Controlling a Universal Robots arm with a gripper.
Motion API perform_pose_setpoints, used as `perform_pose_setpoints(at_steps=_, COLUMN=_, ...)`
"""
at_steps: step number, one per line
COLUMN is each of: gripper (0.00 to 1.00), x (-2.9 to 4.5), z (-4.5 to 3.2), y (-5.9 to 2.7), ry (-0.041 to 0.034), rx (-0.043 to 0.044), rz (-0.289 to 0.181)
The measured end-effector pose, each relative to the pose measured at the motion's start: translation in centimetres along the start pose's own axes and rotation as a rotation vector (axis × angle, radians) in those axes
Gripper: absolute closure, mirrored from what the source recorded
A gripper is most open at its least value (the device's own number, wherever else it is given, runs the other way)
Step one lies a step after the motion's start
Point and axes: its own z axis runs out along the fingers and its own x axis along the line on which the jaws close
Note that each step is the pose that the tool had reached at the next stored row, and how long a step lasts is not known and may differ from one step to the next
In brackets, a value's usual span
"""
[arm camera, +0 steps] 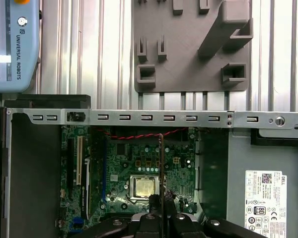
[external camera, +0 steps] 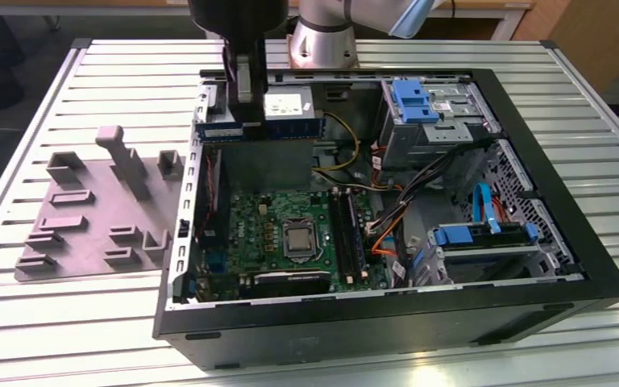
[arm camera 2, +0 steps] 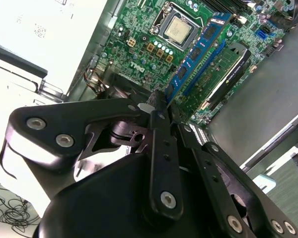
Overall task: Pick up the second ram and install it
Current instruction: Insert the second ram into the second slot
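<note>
The second ram is held clamped in the closed end effector. The motherboard is seen below it.

Slatted pale metal counter; open black computer case and grey holder plate on it, side by side.

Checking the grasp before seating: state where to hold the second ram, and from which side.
Pinch the second ram by its flat faces near mid-length of the upper long edge, from above: thin board, hanging level, lower edge left free.
</note>
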Motion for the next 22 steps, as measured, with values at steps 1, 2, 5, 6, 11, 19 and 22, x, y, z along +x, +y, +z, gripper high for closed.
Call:
perform_pose_setpoints(at_steps=1, gripper=0.86, x=0.00, z=0.00, y=0.00, ry=0.0000, rx=0.0000, rz=0.000)
perform_pose_setpoints(at_steps=2, gripper=0.86, x=0.00, z=0.00, y=0.01, ry=0.0000, rx=0.0000, rz=0.000)
perform_pose_setpoints(at_steps=5, gripper=0.86, x=0.00, z=0.00, y=0.01, ry=0.0001, rx=-0.0004, rz=0.010)
perform_pose_setpoints(at_steps=6, gripper=0.86, x=0.00, z=0.00, y=0.02, ry=0.0003, rx=-0.0011, rz=0.023)
perform_pose_setpoints(at_steps=11, gripper=0.86, x=0.00, z=0.02, y=-0.02, ry=0.0004, rx=-0.0035, rz=0.077)
perform_pose_setpoints(at_steps=19, gripper=0.86, x=0.00, z=0.03, y=-1.76, ry=0.0005, rx=-0.0036, rz=0.078)
perform_pose_setpoints(at_steps=22, gripper=0.86, x=-0.01, z=0.03, y=-2.60, ry=0.0004, rx=-0.0036, rz=0.078)
